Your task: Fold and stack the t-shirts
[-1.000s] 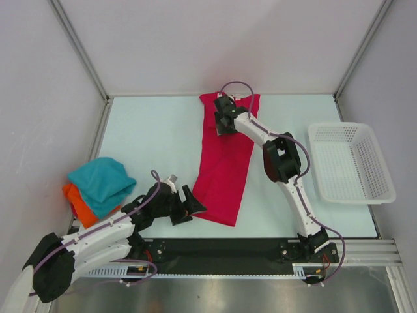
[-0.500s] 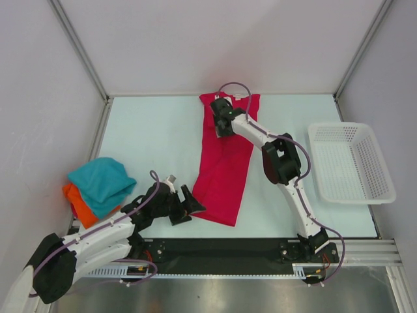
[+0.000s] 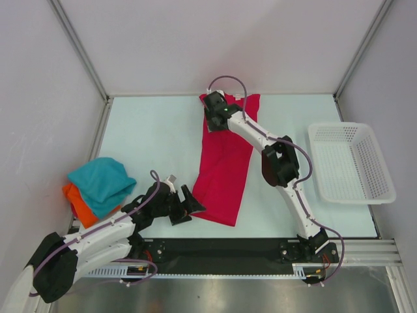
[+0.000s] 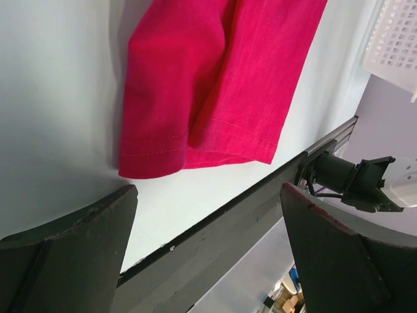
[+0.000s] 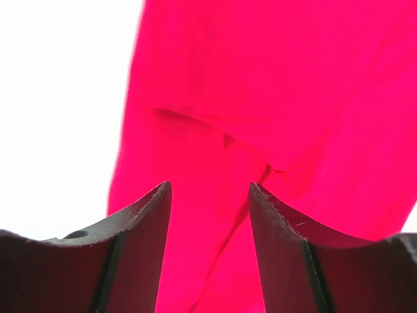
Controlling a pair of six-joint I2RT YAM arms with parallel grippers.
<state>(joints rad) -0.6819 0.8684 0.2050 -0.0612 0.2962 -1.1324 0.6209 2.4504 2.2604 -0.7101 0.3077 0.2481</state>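
The crimson-pink t-shirt point(image 3: 225, 163) lies on the table as a long strip, folded lengthwise and running from the far middle toward the near edge. My right gripper point(image 3: 212, 121) hovers open over its far left end; in the right wrist view only pink cloth point(image 5: 293, 98) shows between the fingers point(image 5: 210, 189). My left gripper point(image 3: 189, 208) sits wide open at the shirt's near left corner, with the hem point(image 4: 215, 78) just beyond the fingers point(image 4: 208, 195) and nothing between them. The teal-blue t-shirt point(image 3: 101, 180) rests on the orange t-shirt point(image 3: 79, 203) at the left edge.
A white mesh basket point(image 3: 341, 125) stands at the right side of the table and shows at the upper right of the left wrist view point(image 4: 397, 32). The black rail point(image 3: 221, 249) runs along the near edge.
My right gripper has shifted toward the far left over the shirt's top end, and its jaws have narrowed slightly. The left arm and the shirts have not moved.
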